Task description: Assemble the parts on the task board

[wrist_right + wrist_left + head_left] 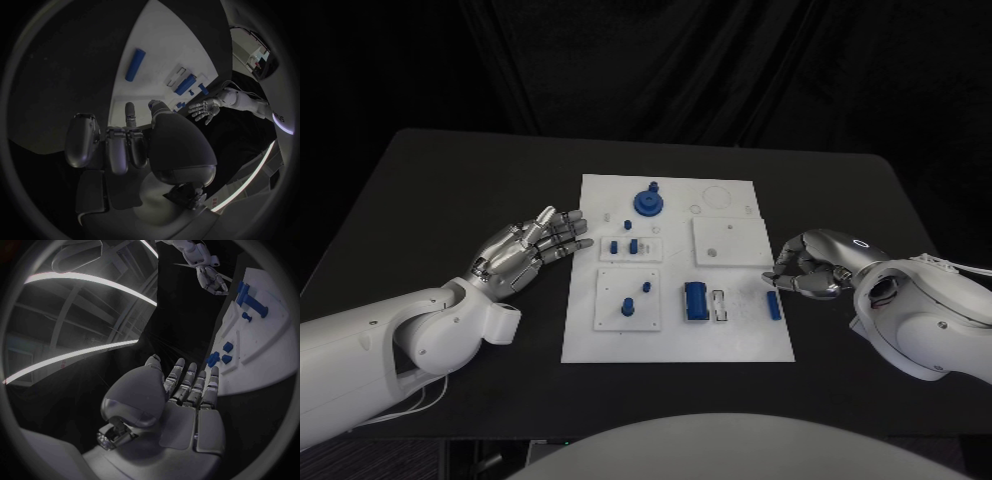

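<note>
The white task board (733, 335) lies in the middle of the black table. A round blue knob (649, 202) stands near its far edge. Small blue pieces (630, 245) sit on its left side, with a blue block (694, 300) and a blue bar (773, 305) near the front right. My left hand (531, 245) hovers just off the board's left edge, fingers stretched out and holding nothing; the left wrist view shows the same hand (187, 390). My right hand (812, 265) sits at the board's right edge, just behind the bar, fingers curled in with nothing in them (131, 145).
Three raised white plates (730, 240) (629, 298) sit on the board. Bare black table (459, 190) surrounds the board on all sides. A dark curtain hangs behind the table.
</note>
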Motion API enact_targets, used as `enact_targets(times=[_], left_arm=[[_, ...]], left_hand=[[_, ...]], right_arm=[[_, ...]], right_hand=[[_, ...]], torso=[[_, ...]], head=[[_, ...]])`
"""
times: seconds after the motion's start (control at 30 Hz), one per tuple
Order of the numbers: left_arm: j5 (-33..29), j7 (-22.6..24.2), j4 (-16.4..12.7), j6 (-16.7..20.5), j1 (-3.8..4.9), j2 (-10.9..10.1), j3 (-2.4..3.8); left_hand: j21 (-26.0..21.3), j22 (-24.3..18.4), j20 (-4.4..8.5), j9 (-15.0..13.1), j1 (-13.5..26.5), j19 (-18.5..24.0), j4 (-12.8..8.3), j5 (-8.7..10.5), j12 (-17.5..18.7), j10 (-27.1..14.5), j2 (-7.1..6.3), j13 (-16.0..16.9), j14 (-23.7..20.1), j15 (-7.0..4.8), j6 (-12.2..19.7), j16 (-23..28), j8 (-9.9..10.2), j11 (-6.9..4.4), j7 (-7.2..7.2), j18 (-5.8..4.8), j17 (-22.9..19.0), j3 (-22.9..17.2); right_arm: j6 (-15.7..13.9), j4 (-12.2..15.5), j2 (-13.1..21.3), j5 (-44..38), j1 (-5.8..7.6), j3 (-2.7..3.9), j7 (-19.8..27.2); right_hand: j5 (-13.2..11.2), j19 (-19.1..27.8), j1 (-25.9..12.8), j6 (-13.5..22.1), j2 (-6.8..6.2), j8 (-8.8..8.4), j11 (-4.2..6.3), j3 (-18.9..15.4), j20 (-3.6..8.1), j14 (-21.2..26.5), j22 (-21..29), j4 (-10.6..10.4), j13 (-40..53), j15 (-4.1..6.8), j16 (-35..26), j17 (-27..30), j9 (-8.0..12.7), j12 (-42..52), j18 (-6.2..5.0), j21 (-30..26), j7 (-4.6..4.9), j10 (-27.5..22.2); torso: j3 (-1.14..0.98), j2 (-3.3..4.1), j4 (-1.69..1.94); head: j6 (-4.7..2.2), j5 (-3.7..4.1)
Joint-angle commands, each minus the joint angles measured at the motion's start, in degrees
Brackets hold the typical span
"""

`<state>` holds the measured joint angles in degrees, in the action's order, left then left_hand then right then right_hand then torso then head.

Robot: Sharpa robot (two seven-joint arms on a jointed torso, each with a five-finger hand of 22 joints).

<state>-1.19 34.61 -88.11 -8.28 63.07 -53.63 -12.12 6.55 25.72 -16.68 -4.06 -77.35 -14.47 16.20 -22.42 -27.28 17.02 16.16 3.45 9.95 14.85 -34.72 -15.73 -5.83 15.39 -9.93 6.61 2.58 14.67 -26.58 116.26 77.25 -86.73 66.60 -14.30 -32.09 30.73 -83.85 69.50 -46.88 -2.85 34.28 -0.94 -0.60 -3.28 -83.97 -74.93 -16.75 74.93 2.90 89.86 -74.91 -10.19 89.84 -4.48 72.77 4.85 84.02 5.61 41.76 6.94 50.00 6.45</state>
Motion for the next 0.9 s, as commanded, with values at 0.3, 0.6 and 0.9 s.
enact_targets(times=[0.3, 0.6, 0.9], left_arm=[[0.1, 0.8, -0.2, -0.1, -0.11, -0.1, 0.04], [0.1, 0.7, -0.3, -0.1, -0.11, -0.1, 0.04], [0.1, 0.4, -0.2, -0.2, -0.11, -0.1, 0.04]], left_hand=[[0.3, 0.1, -0.09, -0.1, -0.5, -0.5, 0.0, -0.22, -0.3, 0.4, 0.03, 0.1, 0.2, 0.31, -0.6, -0.3, -0.4, 0.12, -4.13, -1.09, 0.1, -0.3], [0.3, 0.1, -0.09, -0.1, -0.5, -0.5, 0.0, -0.22, -0.3, 0.4, 0.03, 0.1, 0.2, 0.31, -0.6, -0.3, -0.4, 0.12, -4.13, -1.09, 0.1, -0.3], [0.3, 0.1, -0.08, -0.1, -0.5, -0.5, 0.0, -0.26, -0.3, 0.4, 0.02, 0.1, 0.2, 0.34, -0.6, -0.3, -0.4, 0.13, -4.17, -1.14, 0.1, -0.3]], right_arm=[[7.8, -0.6, -0.4, -7.3, -1.40, -0.04, -7.1], [9.0, -1.0, -1.5, -9.5, -2.13, -0.04, -7.3], [10.4, -1.1, -2.1, -10.2, -2.55, -0.04, -7.4]], right_hand=[[-3.4, -1.3, -1.2, -2.5, 0.10, 0.48, 1.00, -0.5, 0.68, -5.8, -10.5, 0.0, 15.1, 0.80, -0.4, -13.8, -1.8, 0.2, 0.98, 0.7, -0.69, 6.0], [-4.2, -1.4, -2.0, -4.0, 0.37, 1.60, 1.55, -0.8, 1.04, -5.8, -10.5, 0.1, 15.1, 1.23, -0.4, -13.8, -3.7, 0.2, 1.01, 0.9, -1.38, 6.0], [-2.6, -1.4, -2.5, -4.1, 0.71, 2.35, 1.98, -0.9, 1.42, -5.7, -10.5, 0.1, 15.1, 1.62, -0.4, -13.7, -5.6, 0.2, 1.01, 1.0, -1.83, 6.0]], torso=[[-0.15, 0.07, -0.30], [-0.23, 0.01, -0.28], [-0.17, 0.01, -0.28]], head=[[0.00, 2.89], [0.00, 3.65], [0.00, 3.65]])
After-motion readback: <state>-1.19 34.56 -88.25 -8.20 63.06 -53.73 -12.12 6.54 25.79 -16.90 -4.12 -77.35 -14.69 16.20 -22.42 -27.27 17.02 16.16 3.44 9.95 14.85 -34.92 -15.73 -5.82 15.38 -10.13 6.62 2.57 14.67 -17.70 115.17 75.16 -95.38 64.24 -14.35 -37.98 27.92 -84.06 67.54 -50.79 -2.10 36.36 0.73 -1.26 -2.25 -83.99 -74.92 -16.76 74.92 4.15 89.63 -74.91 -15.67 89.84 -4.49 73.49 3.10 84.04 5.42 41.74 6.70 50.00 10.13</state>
